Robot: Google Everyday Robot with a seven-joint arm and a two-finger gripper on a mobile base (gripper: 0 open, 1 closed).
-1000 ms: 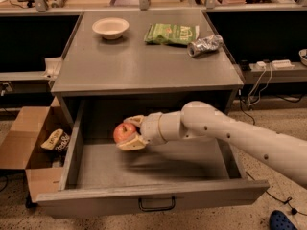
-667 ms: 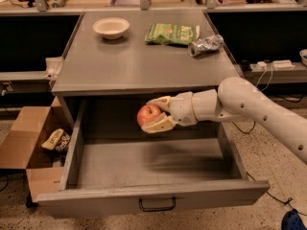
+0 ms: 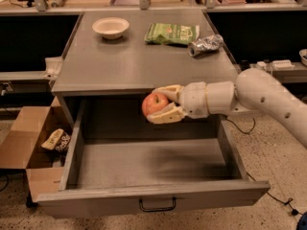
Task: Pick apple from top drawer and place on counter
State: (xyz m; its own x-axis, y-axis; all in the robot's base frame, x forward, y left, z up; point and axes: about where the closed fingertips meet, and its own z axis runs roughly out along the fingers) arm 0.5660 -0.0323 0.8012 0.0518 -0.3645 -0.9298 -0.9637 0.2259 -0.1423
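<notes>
The red apple point(image 3: 154, 104) with yellowish patches sits between my two cream fingers. My gripper point(image 3: 161, 105) is shut on it and holds it in the air over the open top drawer point(image 3: 148, 164), level with the front edge of the counter point(image 3: 139, 63). My white arm comes in from the right. The drawer is pulled fully out and its floor is bare. Its dark wire handle point(image 3: 157, 206) shows on the front panel.
On the counter stand a white bowl point(image 3: 111, 27) at the back left, a green snack bag point(image 3: 171, 33) and a crumpled silvery can point(image 3: 205, 45) at the back right. A cardboard box point(image 3: 33, 147) with a snack packet lies on the floor at the left.
My gripper has lifted the apple up out of the drawer and moved it right, from near the drawer floor to counter-edge height.
</notes>
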